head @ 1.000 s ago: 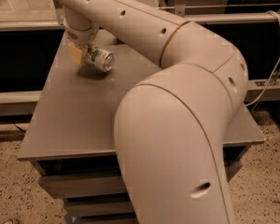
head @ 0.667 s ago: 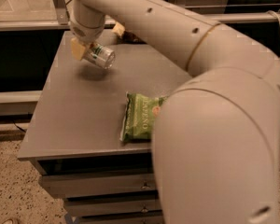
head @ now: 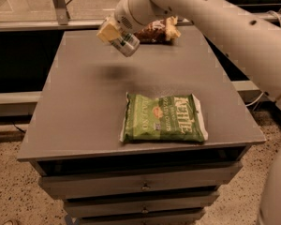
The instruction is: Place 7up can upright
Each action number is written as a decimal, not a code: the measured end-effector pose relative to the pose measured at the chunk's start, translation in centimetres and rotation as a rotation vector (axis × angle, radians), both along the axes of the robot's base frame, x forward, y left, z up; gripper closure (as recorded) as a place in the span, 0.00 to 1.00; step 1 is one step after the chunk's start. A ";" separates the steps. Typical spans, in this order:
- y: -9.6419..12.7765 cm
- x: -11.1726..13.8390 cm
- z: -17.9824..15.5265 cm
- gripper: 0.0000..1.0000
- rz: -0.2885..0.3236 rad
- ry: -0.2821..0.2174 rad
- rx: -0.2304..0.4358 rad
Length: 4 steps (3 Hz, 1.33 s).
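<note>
My gripper (head: 113,33) is above the far left part of the grey table (head: 89,111), reaching in from the upper right. It is shut on the 7up can (head: 126,44), a small silver and green can that hangs tilted on its side in the air, its shiny end pointing down and right. A dark shadow lies on the tabletop beneath it. The yellowish fingers (head: 107,31) cover the can's upper part.
A flat green chip bag (head: 163,118) lies near the table's front edge. A brown snack bag (head: 155,32) sits at the far edge behind the can. My white arm (head: 225,27) crosses the right side. Drawers (head: 140,185) are below the tabletop.
The can has risen higher in my gripper and moved right. The arm has swung aside, uncovering the green chip bag and the brown bag.
</note>
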<state>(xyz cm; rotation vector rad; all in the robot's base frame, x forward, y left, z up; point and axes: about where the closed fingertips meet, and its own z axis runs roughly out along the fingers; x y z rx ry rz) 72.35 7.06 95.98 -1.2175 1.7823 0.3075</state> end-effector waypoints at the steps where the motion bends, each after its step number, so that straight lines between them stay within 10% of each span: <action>1: -6.0 -0.3 1.0 1.00 0.016 -0.076 0.179; 4: -16.6 -2.2 -2.1 1.00 0.087 -0.206 0.457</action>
